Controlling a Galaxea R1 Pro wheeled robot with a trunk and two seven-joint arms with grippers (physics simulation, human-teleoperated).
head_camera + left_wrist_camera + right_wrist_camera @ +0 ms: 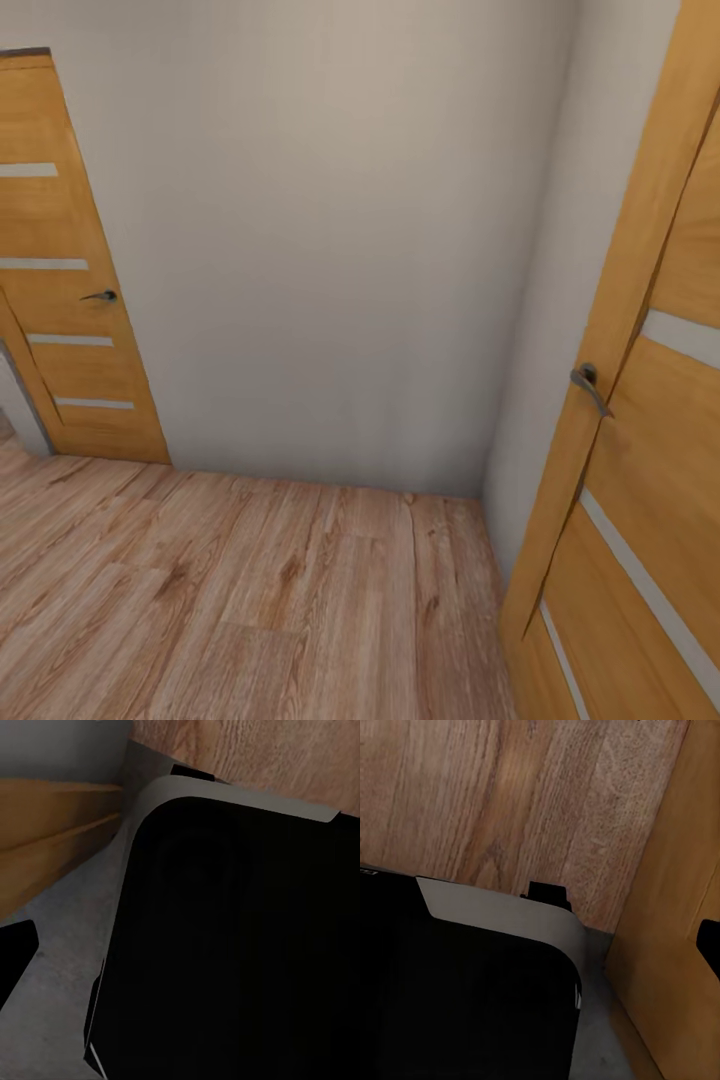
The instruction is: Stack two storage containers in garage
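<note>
Wood-plank floor: light wood planks (250,600) run across the lower part of the head view up to a plain pale wall (330,250).
Doors: a honey-coloured wooden door (60,300) with pale inset strips and a lever handle (100,296) stands at the left; a second door of the same make (650,420), with its own lever handle (590,385), stands close at the right, angled toward the camera.
Robot base: each wrist view looks down on a black, rounded-cornered body with a grey rim (225,945) (465,997), judged to be the robot's own base, with floor planks beyond it.
Jaws: the pictures do not let one tell whether either arm's fingers are apart or together.
Storage containers: neither orange-red box appears in these pictures, so their whereabouts cannot be told; the robot seems to be under way in a passage between rooms.
Handling judgement: an open-top rectangular box with smooth plain walls is probably light and stiff but slippery on its faces; the surer hold is likely over a wall's top rim, jaws astride the wall, or one arm on each short end.
Risk: a smooth wall pinched too shallowly could slide out during travel.
</note>
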